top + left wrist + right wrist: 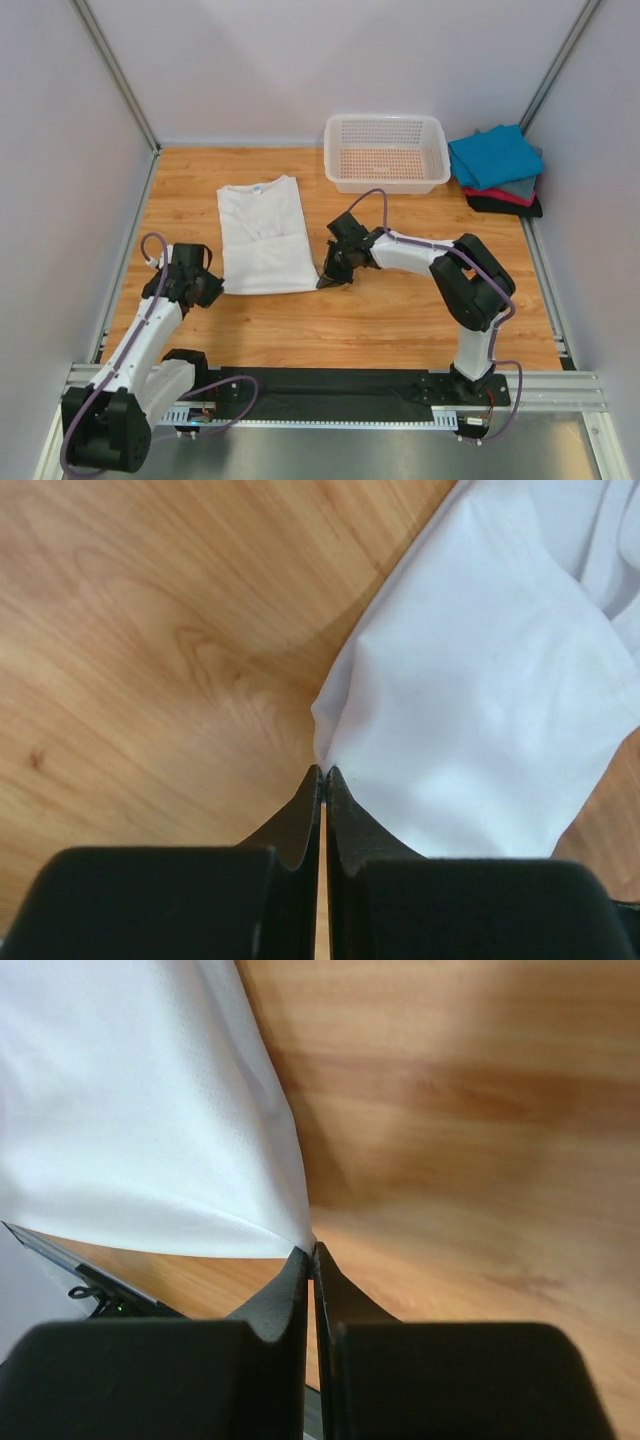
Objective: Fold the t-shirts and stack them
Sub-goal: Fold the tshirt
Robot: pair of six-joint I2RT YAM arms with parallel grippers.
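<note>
The white t-shirt (262, 238) lies flat on the bench (400, 310), left of middle. Its long axis runs near to far, with the collar at the far end. Its small blue neck label (260, 186) is too small to read. The left jaws are clamped on its near-left corner, the right jaws on its near-right corner — the cloth can be seen running into both.

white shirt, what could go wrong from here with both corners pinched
The left gripper and right gripper each hold only the very tip of a corner of the white shirt, so it may slip out on lifting. If one arm leads, the fold could land skewed. The folded-in sides might fall open.
</note>
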